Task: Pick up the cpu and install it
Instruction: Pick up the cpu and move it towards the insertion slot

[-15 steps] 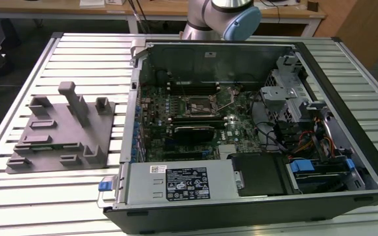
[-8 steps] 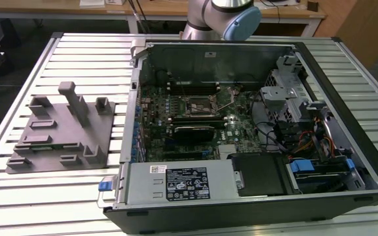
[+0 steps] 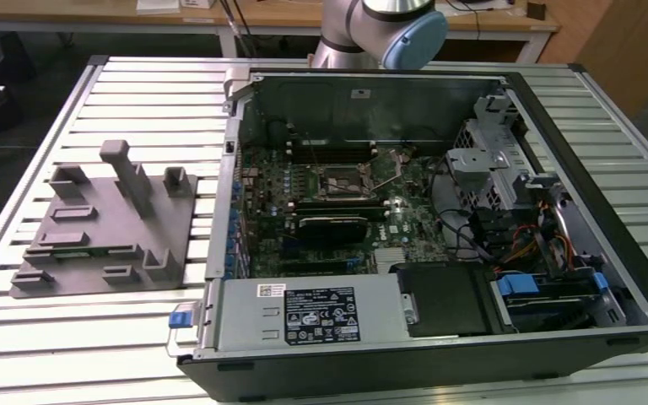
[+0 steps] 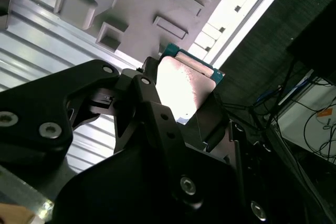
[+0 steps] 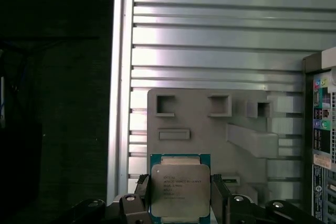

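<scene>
Gripper (image 5: 181, 205) pinching the cpu (image 5: 180, 182) by two opposite edges, fingers (image 5: 143, 195) pressed against its sides, metal top facing the first wrist view. The second wrist view has the same hold on the cpu (image 4: 184, 80), with no slack showing. Beyond the chip lies the grey tray (image 5: 199, 119) with its pockets and posts, apparently well below, so I judge the pick done and the carry in hand. The tray sits on the slatted desk (image 5: 210, 35), whose edge runs close beside the tray with a dark drop past it. In the exterior view the computer case (image 3: 594, 169) lies open just beside the tray (image 3: 88, 228), its side wall standing between them (so the chip has to go over, not across). The socket (image 3: 341, 179) sits mid-board, thin lever (image 3: 397, 167) seemingly raised. Seating would call for the chip square to the socket and level. There is open room above, but memory slots and the drive cage (image 3: 493, 152) crowd the sides.
</scene>
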You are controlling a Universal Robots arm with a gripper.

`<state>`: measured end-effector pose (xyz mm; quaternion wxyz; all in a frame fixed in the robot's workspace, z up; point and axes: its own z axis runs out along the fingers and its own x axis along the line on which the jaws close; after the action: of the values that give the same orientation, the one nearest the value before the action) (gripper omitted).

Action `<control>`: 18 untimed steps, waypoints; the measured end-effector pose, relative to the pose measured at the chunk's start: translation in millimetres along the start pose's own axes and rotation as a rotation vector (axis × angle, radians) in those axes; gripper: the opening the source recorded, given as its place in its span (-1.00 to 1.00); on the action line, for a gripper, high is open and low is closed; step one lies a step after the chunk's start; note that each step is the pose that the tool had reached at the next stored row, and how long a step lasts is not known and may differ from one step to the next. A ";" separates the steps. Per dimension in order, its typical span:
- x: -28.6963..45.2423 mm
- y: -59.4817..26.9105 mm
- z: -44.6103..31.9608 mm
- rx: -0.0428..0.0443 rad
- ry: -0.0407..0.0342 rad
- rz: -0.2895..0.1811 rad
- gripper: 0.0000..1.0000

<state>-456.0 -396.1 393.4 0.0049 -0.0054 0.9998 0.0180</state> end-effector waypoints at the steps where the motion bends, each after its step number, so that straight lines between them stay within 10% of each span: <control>1: 0.0 0.0 -0.5 0.0000 -0.0001 0.000 0.08; 18: -0.1 0.6 -7.7 0.0000 0.0000 0.000 0.08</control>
<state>-456.0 -395.8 401.1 0.0049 -0.0054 0.9998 0.0180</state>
